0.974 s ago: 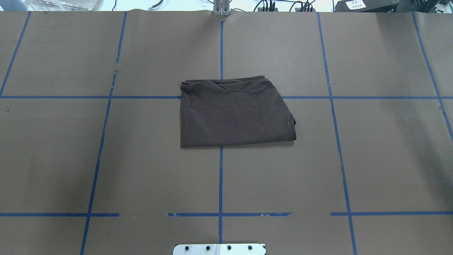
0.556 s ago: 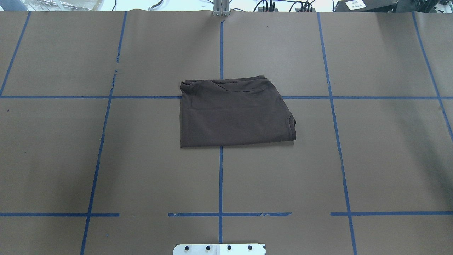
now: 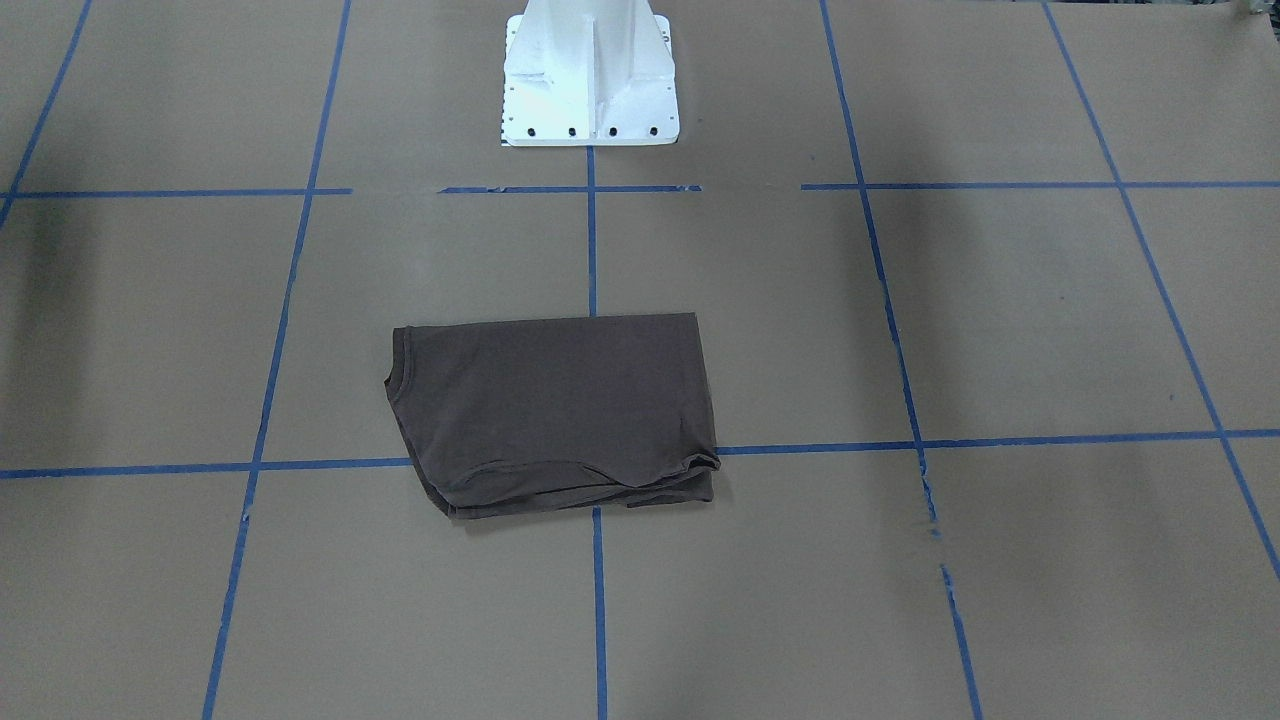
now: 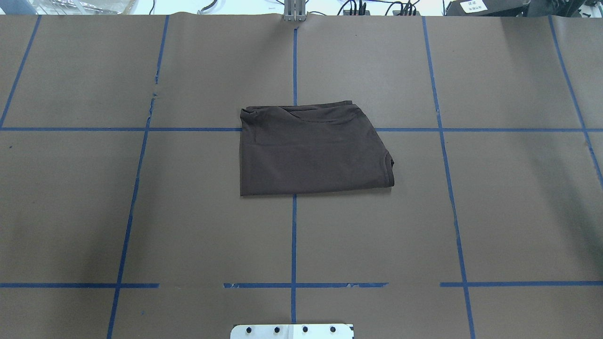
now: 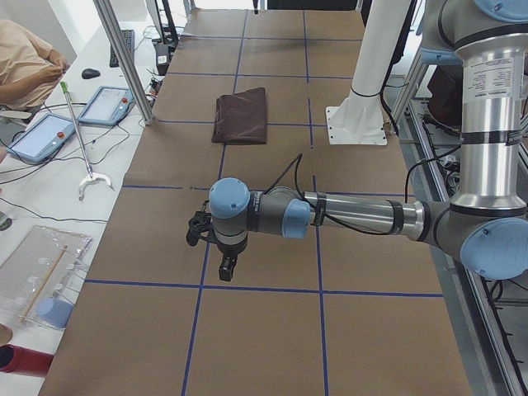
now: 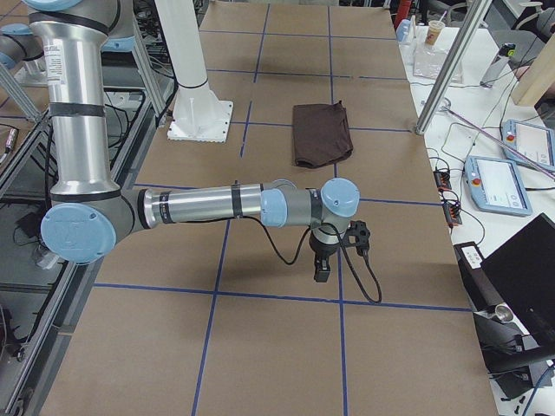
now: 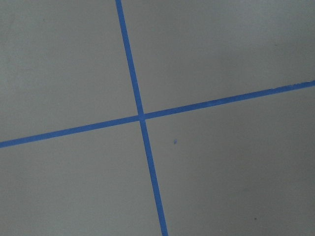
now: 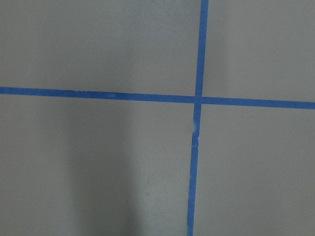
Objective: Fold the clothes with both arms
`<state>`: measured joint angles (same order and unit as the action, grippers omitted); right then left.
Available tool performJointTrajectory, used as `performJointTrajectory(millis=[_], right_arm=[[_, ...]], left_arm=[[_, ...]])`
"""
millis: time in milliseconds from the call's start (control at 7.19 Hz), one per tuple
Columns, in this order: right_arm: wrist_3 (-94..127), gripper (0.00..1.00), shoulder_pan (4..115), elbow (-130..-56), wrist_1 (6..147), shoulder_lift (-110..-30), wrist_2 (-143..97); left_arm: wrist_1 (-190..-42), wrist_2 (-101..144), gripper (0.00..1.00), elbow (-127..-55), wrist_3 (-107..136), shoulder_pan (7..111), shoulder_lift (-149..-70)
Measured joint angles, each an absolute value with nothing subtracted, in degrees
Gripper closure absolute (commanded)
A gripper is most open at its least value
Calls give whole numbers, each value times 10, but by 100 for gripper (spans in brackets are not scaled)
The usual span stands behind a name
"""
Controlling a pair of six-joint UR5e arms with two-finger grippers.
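Lying folded into a rough rectangle, the shirt point(image 4: 311, 150) sits flat near the middle of the table point(image 4: 509, 212), over the crossing of the centre tape line point(image 4: 293, 235) and a cross line. In the front-facing view the shirt point(image 3: 555, 410) shows stacked, slightly uneven layers along its edge away from the robot. A curved hemmed edge sits at the corner on the robot's right. Nothing touches the garment.

The white pedestal point(image 3: 590, 70) stands on the centre line, apart from the shirt.

Neither arm appears in the overhead or front-facing views. From the table's left end, the left arm point(image 5: 355, 216) stretches out low over the brown paper, well apart from the shirt point(image 5: 241, 115). The left gripper point(image 5: 224, 271) points down above a tape line; it is holding nothing, but whether its jaws are parted cannot be told from here.

From the other end, the right arm point(image 6: 199, 206) reaches out in the same way, well away from the shirt point(image 6: 321, 132). The right gripper point(image 6: 322, 270) also hangs fingers-down, its opening impossible to judge.

Both wrist cameras see only bare paper and a tape crossing point(image 7: 141, 117). A person's sleeve point(image 5: 25, 58) and two tablets point(image 5: 107, 106) show on the side bench.
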<state>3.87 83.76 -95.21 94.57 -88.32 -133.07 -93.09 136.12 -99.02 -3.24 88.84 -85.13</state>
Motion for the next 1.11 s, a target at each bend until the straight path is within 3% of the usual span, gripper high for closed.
performJointTrajectory(millis=[1113], right_arm=[[39,0,845,-955,946,-882,-1329]], left_arm=[[-930,1335,0,-984,-25,902,-866]])
